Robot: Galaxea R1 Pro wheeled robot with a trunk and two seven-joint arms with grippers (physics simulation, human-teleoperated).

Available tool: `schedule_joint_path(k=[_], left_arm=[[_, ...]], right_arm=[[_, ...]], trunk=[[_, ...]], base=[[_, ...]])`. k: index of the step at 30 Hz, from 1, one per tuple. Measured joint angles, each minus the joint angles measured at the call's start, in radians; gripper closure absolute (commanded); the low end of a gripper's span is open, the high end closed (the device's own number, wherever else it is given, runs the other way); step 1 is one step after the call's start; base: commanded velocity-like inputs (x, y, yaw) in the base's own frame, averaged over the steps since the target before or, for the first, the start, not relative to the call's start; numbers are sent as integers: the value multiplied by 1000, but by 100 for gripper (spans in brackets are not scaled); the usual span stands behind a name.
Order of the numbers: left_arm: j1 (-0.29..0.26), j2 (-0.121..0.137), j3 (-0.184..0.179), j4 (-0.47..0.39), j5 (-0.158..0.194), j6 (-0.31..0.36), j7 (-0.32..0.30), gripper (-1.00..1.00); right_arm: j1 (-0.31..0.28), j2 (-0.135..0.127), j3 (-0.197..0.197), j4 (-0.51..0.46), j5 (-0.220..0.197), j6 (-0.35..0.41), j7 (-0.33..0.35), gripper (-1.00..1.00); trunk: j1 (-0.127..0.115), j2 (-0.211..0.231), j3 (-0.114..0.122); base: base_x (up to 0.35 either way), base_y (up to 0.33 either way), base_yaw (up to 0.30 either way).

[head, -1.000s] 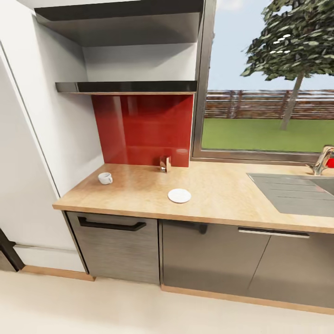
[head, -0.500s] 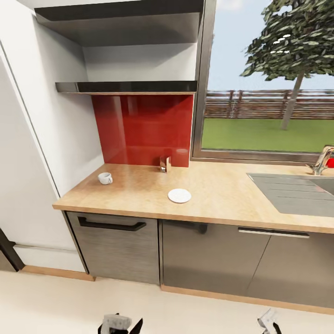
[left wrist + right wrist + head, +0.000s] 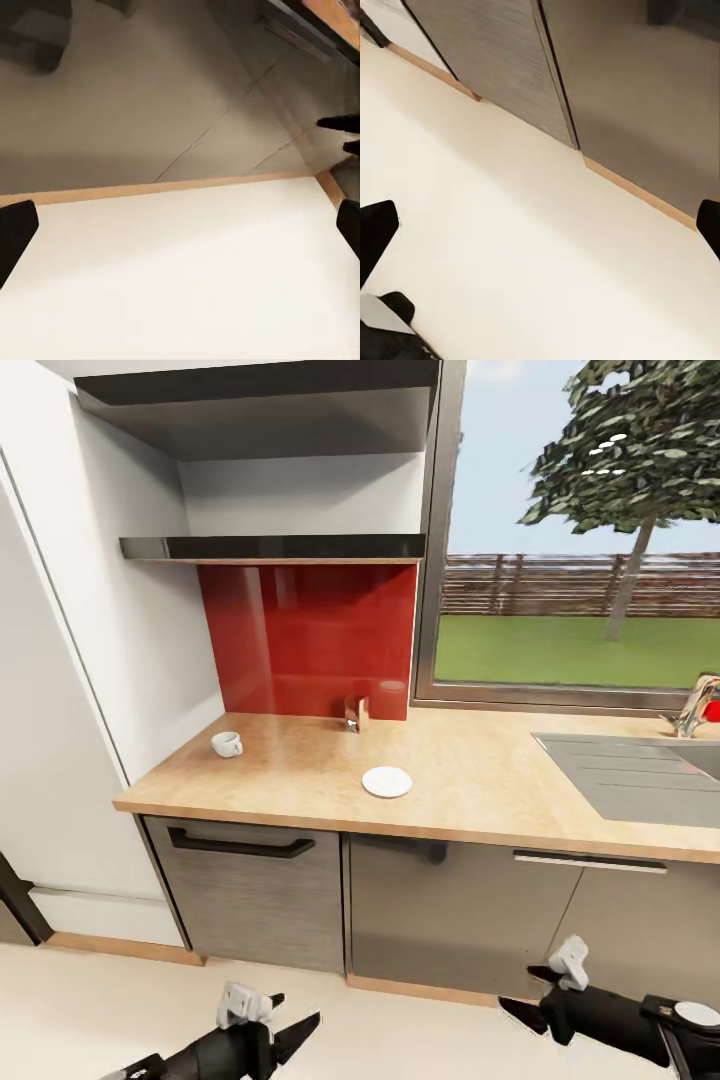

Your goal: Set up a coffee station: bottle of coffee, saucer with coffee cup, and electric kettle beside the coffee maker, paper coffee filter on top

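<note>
Jaws on both arms stand wide and hold nothing: the left gripper (image 3: 285,1032) and right gripper (image 3: 540,995) hang low over the floor (image 3: 100,1010), in front of the grey cabinet fronts (image 3: 440,910). On the bench (image 3: 300,770), the saucer (image 3: 387,782) lies at 12 o'clock from you, near the front edge. The cup (image 3: 227,744) stands well apart from it, at 10 o'clock, close to the white wall. Judged from this layout, the cup-on-saucer step is in hand and not yet done. For the next move, raise one arm to bench height and approach the cup with its jaws kept wide.
</note>
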Motion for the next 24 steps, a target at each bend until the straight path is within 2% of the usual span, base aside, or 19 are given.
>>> schedule_joint_path(k=[1,3,4,6,7,9,10,12,13,14,15,18,19,22,24], left_arm=[[-12,-9,65,-2,1,46,-94,-100],[-45,-20,143,-4,2,102,-202,-100],[-111,-31,192,-7,5,165,-277,-100],[-163,-44,206,-7,5,196,-298,-100],[-207,-64,214,-6,7,230,-310,-100],[-253,-86,220,-6,6,272,-317,-100],[-337,-123,227,-3,9,352,-324,-100],[-433,-156,230,2,12,400,-324,-100],[-463,-167,233,5,10,412,-324,-100],[-543,-210,258,35,13,453,-303,-100],[-650,-270,297,125,15,477,-218,-100],[-739,-323,319,224,17,487,-128,-100],[-794,-346,329,278,19,490,-82,-100],[-879,-366,354,355,19,493,-35,-100],[-966,-378,423,449,19,494,-6,-100]], right_arm=[[-13,0,1,-35,-6,36,15,-100],[-43,0,1,-69,-21,85,29,-100],[-99,-3,2,-91,-56,160,38,-100],[-138,-12,2,-97,-75,204,42,-100],[-173,-27,2,-101,-92,249,51,-100],[-212,-43,2,-103,-107,298,65,-100],[-291,-64,2,-106,-123,390,93,-100],[-359,-77,2,-107,-128,453,106,-100],[-379,-80,2,-107,-129,473,108,-100],[-454,-86,2,-102,-129,529,113,-100],[-555,-86,5,-65,-126,556,109,-100],[-646,-83,6,10,-124,565,92,-100],[-707,-82,7,82,-124,568,70,-100],[-803,-80,8,216,-124,572,29,-100],[-901,-65,10,390,-124,573,-34,-100]], trunk=[[0,0,0],[0,0,0],[0,0,1],[0,0,0],[0,0,0],[0,0,0],[0,0,0],[0,0,1],[0,0,0],[0,0,0],[0,0,1],[0,0,0],[0,0,1],[0,0,0],[0,0,0]], base=[[0,0,0],[0,0,0],[0,0,0],[0,0,0],[0,0,0],[0,0,0],[0,0,0],[0,0,0],[0,0,0],[0,0,0],[0,0,0],[0,0,0],[0,0,0],[0,0,0],[0,0,0]])
